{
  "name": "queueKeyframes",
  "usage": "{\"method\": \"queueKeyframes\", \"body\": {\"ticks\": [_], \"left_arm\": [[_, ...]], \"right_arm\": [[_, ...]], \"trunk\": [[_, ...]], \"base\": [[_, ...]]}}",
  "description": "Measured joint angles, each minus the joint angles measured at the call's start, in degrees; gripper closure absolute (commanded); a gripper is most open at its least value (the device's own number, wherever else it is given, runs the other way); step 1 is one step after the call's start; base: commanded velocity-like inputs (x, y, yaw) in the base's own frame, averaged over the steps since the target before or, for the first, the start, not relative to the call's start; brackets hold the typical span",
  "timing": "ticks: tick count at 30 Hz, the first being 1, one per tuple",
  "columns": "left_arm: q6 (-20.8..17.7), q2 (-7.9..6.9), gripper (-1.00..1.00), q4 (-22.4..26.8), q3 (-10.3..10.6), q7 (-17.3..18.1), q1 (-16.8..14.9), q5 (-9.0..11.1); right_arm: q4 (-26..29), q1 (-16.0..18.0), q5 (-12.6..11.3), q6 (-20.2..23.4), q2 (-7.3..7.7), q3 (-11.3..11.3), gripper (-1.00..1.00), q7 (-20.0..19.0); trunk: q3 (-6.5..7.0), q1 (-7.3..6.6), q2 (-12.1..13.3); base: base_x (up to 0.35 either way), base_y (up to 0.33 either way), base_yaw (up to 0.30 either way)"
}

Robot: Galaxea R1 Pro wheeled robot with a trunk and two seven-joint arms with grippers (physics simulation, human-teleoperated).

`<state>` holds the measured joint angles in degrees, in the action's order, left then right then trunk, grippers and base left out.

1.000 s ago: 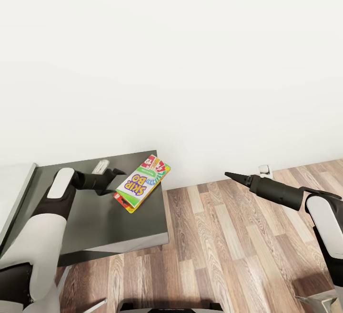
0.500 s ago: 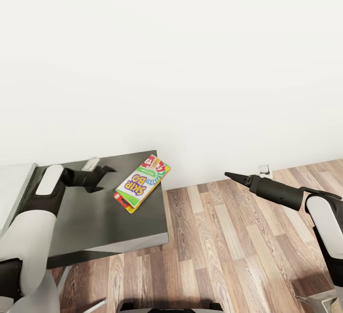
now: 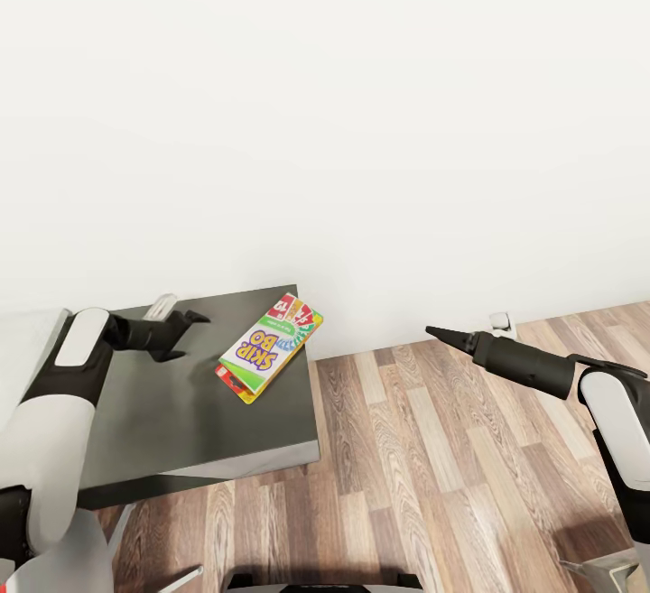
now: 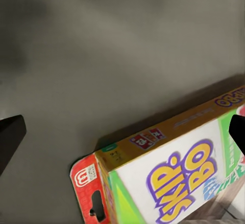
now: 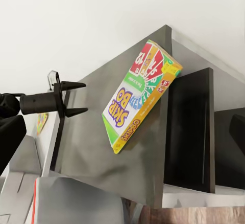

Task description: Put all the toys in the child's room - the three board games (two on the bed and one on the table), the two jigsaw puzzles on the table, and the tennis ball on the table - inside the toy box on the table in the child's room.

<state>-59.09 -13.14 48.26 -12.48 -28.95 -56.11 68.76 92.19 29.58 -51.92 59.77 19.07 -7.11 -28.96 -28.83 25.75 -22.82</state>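
The SKIP-BO box (image 3: 269, 346) has a white face with a green edge band, yellow lettering outlined in purple, a fan of red, green and blue cards at its far end, orange-yellow sides and a red hang tab. It lies on a dark grey cabinet (image 3: 199, 421) with near-black sides. The wall (image 3: 361, 124) is plain white. The floor (image 3: 433, 476) is wood plank in mixed brown and pale tones. Both grippers, left (image 3: 185, 331) and right (image 3: 436, 334), are black, on black forearms with white upper shells.
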Motion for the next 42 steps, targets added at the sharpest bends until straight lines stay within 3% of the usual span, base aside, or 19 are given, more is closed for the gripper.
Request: {"method": "queueKeyframes", "body": {"ticks": [10, 15, 18, 20, 21, 23, 26, 28, 29, 31, 32, 34, 35, 37, 40, 42], "left_arm": [[-0.04, -0.3, -1.0, 1.22, 0.0, 0.5, -0.12, 0.36], [-0.08, -0.25, -1.0, 4.9, 0.17, 1.36, 0.13, 0.6], [-0.11, 0.1, -1.0, 8.28, 0.37, 2.08, 0.62, 1.01], [-0.1, 0.83, -1.0, 12.09, 0.6, 2.67, 1.88, 1.69], [-0.13, 0.84, -1.0, 12.16, 0.6, 2.68, 1.9, 1.6], [-0.08, 2.06, -1.0, 16.61, 0.99, 3.04, 3.73, 2.29], [-0.1, 2.77, -1.0, 19.03, 1.24, 3.16, 4.71, 2.39], [-0.05, 4.19, -1.0, 23.87, 2.13, 3.17, 6.51, 2.74], [-0.09, 4.2, -1.0, 23.95, 2.14, 3.17, 6.54, 2.58], [0.01, 5.52, -1.0, 29.37, 4.07, 2.97, 8.41, 2.72], [-0.03, 5.53, -1.0, 29.46, 4.11, 2.97, 8.44, 2.52], [0.09, 6.46, -1.0, 34.51, 6.76, 2.27, 10.32, 2.61], [0.05, 6.47, -1.0, 34.59, 6.81, 2.26, 10.35, 2.43], [0.19, 7.19, -1.0, 37.76, 9.35, 1.13, 11.82, 2.73], [0.2, 7.61, -1.0, 38.93, 10.47, 0.51, 12.43, 2.73], [0.28, 8.64, -1.0, 40.6, 11.98, -0.44, 13.33, 3.03]], "right_arm": [[-0.02, 0.0, -0.03, 0.0, -0.06, 0.07, -1.0, 0.01], [-1.08, 0.44, 0.01, 0.0, -0.17, 0.14, -1.0, 0.26], [-4.69, 1.39, -0.01, 0.0, -0.35, 0.37, -1.0, 1.08], [-10.93, 3.84, -0.01, -0.03, -0.71, 0.8, -1.0, 2.08], [-11.04, 3.9, -0.19, 0.01, -0.72, 0.81, -1.0, 2.1], [-18.57, 7.56, -0.19, -0.02, -1.1, 1.36, -1.0, 2.71], [-22.75, 9.52, -0.38, 0.01, -1.25, 1.66, -1.0, 2.91], [-30.39, 12.97, -0.23, -0.02, -1.5, 2.24, -1.0, 3.15], [-30.52, 13.03, -0.37, 0.01, -1.51, 2.25, -1.0, 3.17], [-36.89, 15.59, -0.18, -0.02, -1.86, 2.81, -1.0, 3.29], [-36.98, 15.63, -0.29, 0.01, -1.87, 2.81, -1.0, 3.3], [-41.14, 17.27, -0.17, -0.01, -2.52, 3.27, -1.0, 3.38], [-41.2, 17.29, -0.23, 0.0, -2.53, 3.27, -1.0, 3.38], [-43.82, 18.13, -0.15, -0.01, -3.09, 3.57, -1.0, 3.41], [-44.77, 18.42, -0.21, -0.4, -3.3, 3.68, -1.0, 3.35], [-46.09, 18.79, -0.08, -2.59, -3.62, 3.87, -1.0, 3.06]], "trunk": [[0.0, 0.0, 0.0], [0.0, 0.0, 0.0], [0.0, 0.0, 0.0], [0.0, 0.01, 0.01], [0.0, 0.0, 0.0], [0.0, 0.01, 0.01], [0.0, 0.0, 0.0], [0.0, 0.0, 0.0], [0.0, 0.0, 0.0], [0.0, 0.0, 0.0], [0.0, 0.0, 0.0], [0.0, 0.0, 0.0], [0.0, 0.0, 0.0], [0.0, 0.0, 0.0], [0.0, 0.0, 0.0], [0.0, 0.0, 0.0]], "base": [[0.0, 0.0, 0.0], [0.0, 0.0, 0.0], [0.0, 0.0, 0.0], [0.0, 0.0, 0.0], [0.0, 0.0, 0.0], [0.0, 0.0, 0.0], [0.0, 0.0, 0.0], [0.0, 0.0, 0.0], [0.0, 0.0, 0.0], [0.0, 0.0, 0.0], [0.0, 0.0, 0.0], [0.0, 0.0, 0.0], [0.0, 0.0, 0.0], [0.0, 0.0, 0.0], [0.0, 0.0, 0.0], [0.0, 0.0, 0.0]]}}
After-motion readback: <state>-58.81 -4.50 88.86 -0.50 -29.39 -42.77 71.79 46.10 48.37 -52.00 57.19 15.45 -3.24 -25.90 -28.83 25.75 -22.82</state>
